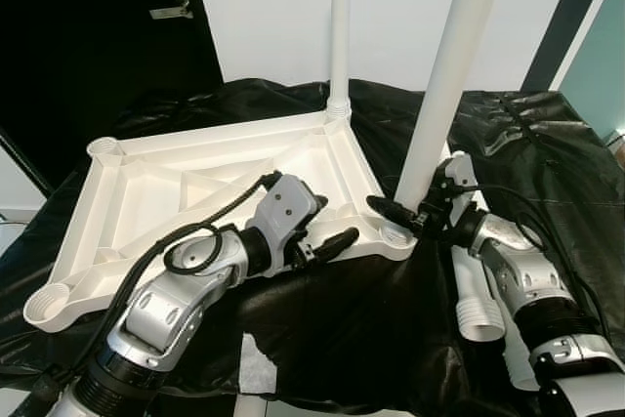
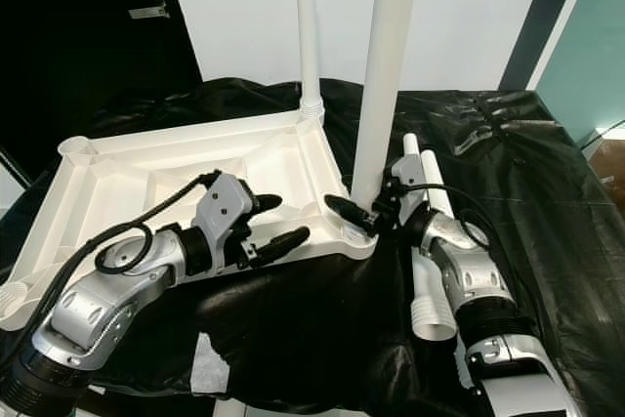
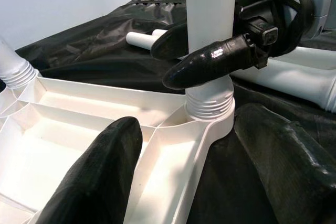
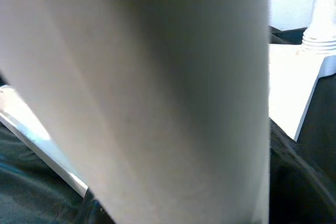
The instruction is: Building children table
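Note:
The white table top (image 1: 195, 183) lies upside down on a black cloth. One white leg (image 1: 339, 26) stands in its far right corner socket. A second white leg (image 1: 444, 75) stands in the near right corner socket (image 3: 210, 109), slightly tilted. My right gripper (image 1: 395, 214) is shut on this leg just above the socket. My left gripper (image 2: 293, 216) is open at the table top's near rim, a short way left of that corner. One of its fingers (image 3: 100, 177) is over the inside of the table top and the other is over the cloth.
Loose white legs (image 1: 474, 285) lie on the cloth beside and under my right arm. The two left corner sockets (image 1: 103, 147) (image 1: 47, 302) stand open. A dark doorway is at far left, and a white scrap (image 1: 256, 363) lies near the cloth's front edge.

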Robot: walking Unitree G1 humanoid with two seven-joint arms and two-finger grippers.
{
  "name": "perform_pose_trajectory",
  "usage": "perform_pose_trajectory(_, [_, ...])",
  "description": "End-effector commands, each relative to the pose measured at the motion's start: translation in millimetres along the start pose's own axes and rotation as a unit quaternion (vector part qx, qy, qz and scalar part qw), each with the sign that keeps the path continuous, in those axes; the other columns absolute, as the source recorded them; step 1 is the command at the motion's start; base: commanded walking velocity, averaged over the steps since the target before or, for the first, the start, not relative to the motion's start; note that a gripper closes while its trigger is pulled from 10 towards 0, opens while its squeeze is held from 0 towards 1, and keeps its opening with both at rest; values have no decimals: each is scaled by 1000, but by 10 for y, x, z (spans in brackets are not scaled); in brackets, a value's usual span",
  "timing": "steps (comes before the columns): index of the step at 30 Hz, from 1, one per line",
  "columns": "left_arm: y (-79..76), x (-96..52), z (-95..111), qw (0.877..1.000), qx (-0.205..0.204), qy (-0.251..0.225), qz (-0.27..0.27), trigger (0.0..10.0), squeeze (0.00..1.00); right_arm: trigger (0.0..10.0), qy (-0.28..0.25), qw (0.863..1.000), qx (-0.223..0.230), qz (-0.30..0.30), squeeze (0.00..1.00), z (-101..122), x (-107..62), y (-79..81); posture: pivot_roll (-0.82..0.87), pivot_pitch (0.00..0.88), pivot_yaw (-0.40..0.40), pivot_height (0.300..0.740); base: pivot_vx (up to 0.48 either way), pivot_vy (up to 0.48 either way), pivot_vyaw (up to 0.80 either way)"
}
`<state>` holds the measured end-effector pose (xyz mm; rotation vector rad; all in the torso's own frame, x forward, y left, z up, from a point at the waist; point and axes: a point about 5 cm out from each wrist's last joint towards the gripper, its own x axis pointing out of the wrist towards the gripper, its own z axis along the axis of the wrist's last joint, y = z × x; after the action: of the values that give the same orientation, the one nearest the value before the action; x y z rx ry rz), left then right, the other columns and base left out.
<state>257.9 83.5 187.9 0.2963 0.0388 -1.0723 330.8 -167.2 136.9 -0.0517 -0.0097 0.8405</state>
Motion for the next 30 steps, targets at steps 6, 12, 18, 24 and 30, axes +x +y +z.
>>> perform_pose_trajectory(6, [6,-44,12,1000,3,2,-6,10000,0,10000,82,978,182,-54,0,-562,-212,14,12,10,31,740,0,0,0])
perform_pose_trajectory(12, [7,-46,9,1000,3,2,-5,10000,0,10000,76,974,203,-61,0,-572,-213,4,12,10,31,740,0,0,0])
perform_pose_trajectory(18, [8,-41,10,1000,0,1,-4,10000,0,10000,89,977,186,-58,0,-605,-216,20,11,12,28,740,0,0,0])
perform_pose_trajectory(24, [1,-38,2,1000,-2,1,-2,10000,0,10000,123,989,70,-32,0,-599,-156,114,7,9,23,740,0,0,0])
perform_pose_trajectory(30, [-1,-37,2,1000,-3,0,-2,10000,0,10000,131,991,16,5,0,-610,-118,233,8,8,23,740,0,0,0])
